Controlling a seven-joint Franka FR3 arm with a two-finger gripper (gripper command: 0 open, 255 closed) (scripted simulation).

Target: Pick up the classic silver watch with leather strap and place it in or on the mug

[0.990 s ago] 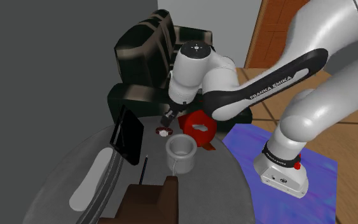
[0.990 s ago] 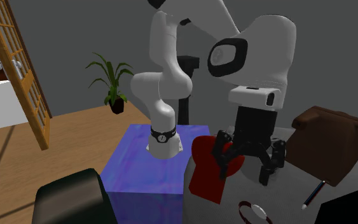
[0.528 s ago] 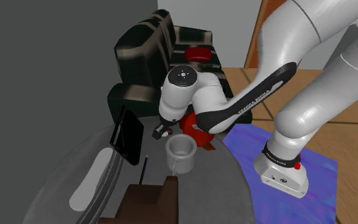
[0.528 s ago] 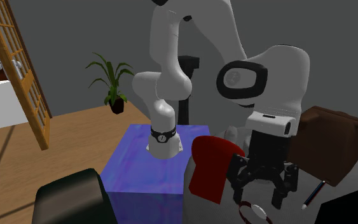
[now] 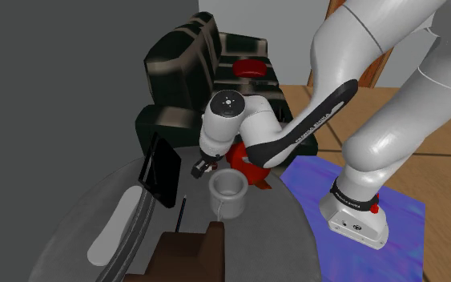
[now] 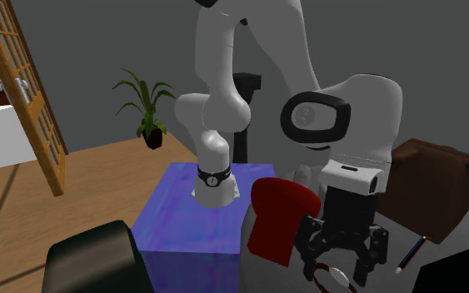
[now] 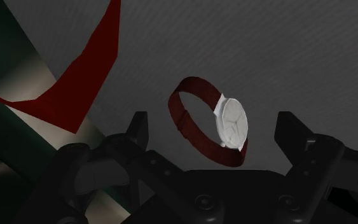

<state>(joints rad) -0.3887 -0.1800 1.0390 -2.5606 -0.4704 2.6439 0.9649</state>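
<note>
Evidently the gripper (image 6: 338, 272) hangs low over the grey surface (image 5: 275, 240) with its fingers spread wide. They straddle the watch (image 7: 231, 122), which lies untouched between them, dark red strap looped, ready to be clasped. The mug (image 5: 226, 188) stands near, toward the shoulder view's right, so the carry looks short.

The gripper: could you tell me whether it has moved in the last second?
Yes: the gripper has lowered alongside the red object toward the watch.
</note>
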